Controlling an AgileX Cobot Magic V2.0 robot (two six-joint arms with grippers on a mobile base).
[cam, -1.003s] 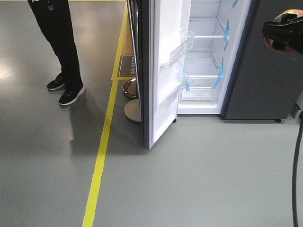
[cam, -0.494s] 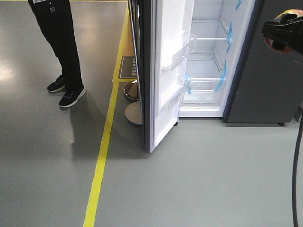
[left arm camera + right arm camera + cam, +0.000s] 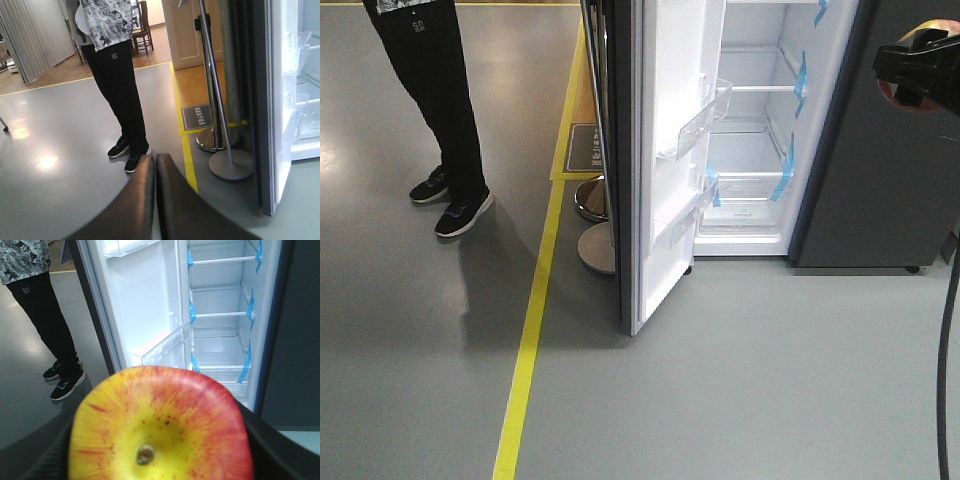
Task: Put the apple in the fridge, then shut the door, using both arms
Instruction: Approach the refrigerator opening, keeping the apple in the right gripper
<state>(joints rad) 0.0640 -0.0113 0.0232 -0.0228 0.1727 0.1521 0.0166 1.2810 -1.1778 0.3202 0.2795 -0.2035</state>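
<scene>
Floor (image 3: 720, 380): grey, marked with yellow line (image 3: 525, 350).
Right gripper (image 3: 918, 62): pinched on apple (image 3: 160, 425), stem dimple turned to wrist camera.
Fridge (image 3: 750, 150): ahead of that gripper, door (image 3: 665, 170) swung open, apple held outside.
Left gripper (image 3: 154, 162): fingers pressed together, nothing held; person (image 3: 115, 75) seen ahead.

Bright light glares off floor (image 3: 47, 161); close apple (image 3: 160, 425) blurred.

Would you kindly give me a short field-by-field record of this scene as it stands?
fridge: open, white inside, with blue tape strips
door: wide open
right gripper: shut on apple, not yet inside the fridge
left gripper: shut, holding nothing
person: standing left of the door
</scene>
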